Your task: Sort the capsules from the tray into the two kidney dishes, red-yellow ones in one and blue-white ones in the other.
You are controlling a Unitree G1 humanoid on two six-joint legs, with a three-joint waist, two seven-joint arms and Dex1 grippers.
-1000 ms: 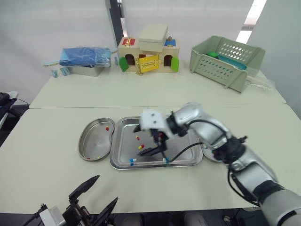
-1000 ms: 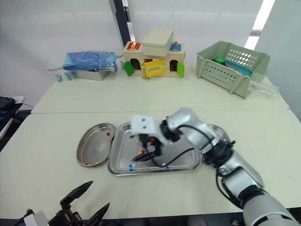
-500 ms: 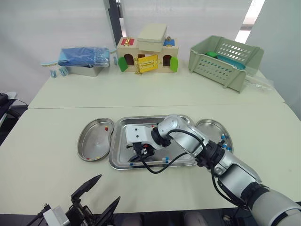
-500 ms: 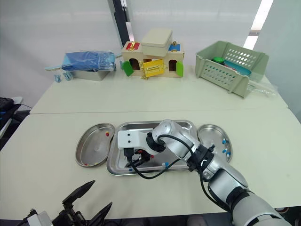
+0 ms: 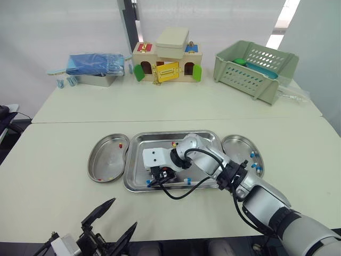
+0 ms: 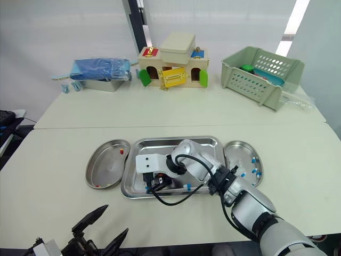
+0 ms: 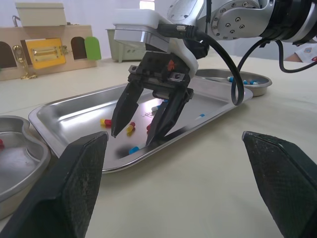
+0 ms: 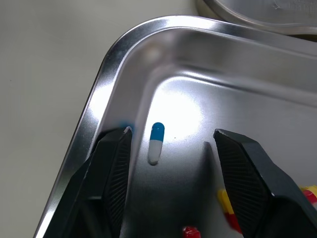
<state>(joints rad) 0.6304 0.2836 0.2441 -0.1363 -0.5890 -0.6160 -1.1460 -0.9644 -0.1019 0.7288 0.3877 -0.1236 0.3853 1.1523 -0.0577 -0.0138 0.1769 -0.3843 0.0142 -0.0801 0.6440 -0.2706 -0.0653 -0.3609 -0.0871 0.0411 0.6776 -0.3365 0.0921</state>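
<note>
The right tool is held open in the near left corner of the tray, with its two fingers spread and pointed down at the tray floor; whether the tips touch the metal cannot be told. A blue-white capsule is seen lying loose on the floor between the fingers, closer to one of them and gripped by neither. Red-yellow capsules are scattered just beyond the fingers, further into the tray, and another blue-white one lies by the near rim. The left dish is set just beside the tray's left end, and a red capsule is seen near its far edge. The right dish is set against the tray's right end, and blue-white capsules are gathered along its outer side. The left tool is held open, its fingers wide apart, low over the near edge of the worktop, well apart from the tray and holding nothing.
</note>
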